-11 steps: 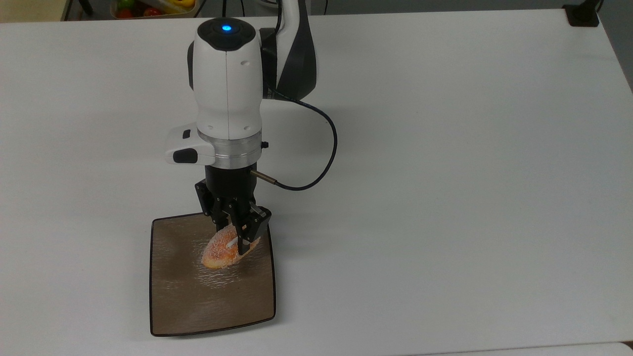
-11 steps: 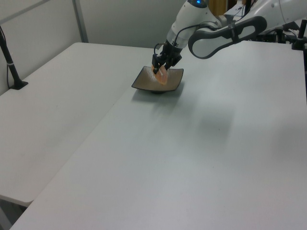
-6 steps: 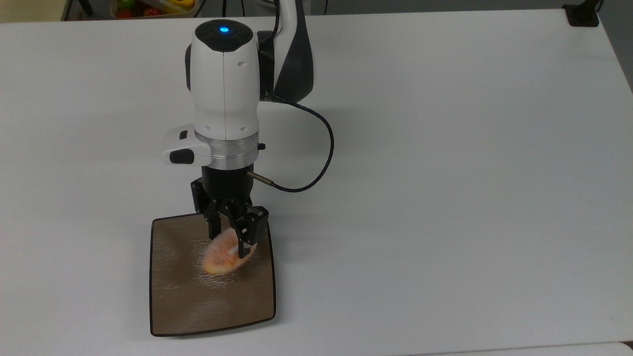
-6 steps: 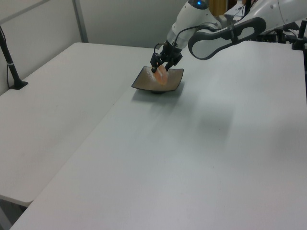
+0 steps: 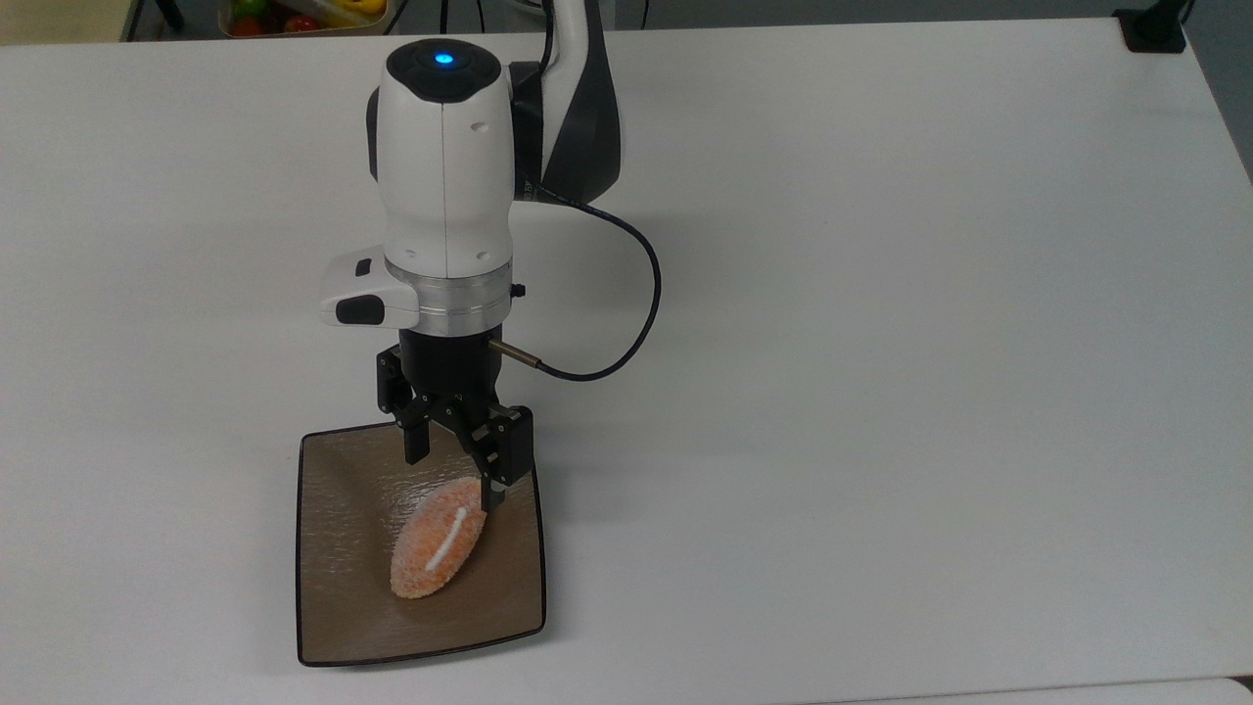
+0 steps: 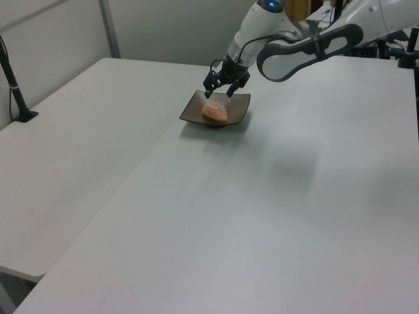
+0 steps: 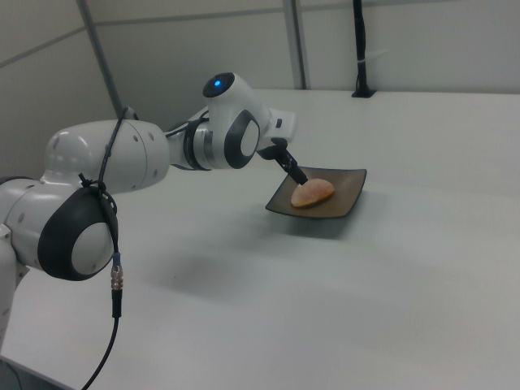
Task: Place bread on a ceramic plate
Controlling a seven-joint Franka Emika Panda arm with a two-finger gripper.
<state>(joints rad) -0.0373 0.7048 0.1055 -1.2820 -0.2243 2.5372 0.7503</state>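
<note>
The bread (image 5: 438, 550), an orange-brown sugary roll with a thin white stripe, lies flat on the square brown ceramic plate (image 5: 343, 617) in the top view. The same bread (image 6: 215, 114) rests in the plate (image 6: 237, 104) in the left view, and the bread (image 7: 313, 192) sits on the plate (image 7: 348, 195) in the right view. My gripper (image 5: 456, 475) hangs just above the roll's far end, open, with nothing between its fingers. It also hovers over the plate as the gripper (image 6: 218, 92) in the left view and the gripper (image 7: 294, 171) in the right view.
The white table (image 5: 881, 343) spreads wide to the top view's right of the plate. A bin of colourful items (image 5: 303, 15) stands beyond the far edge. A black post (image 6: 16, 91) is clamped at the left view's left, and another post (image 7: 360, 49) stands at the back.
The gripper opened and let go of the bread, which dropped from a tilted hold to lie flat on the plate. The gripper rose slightly.
</note>
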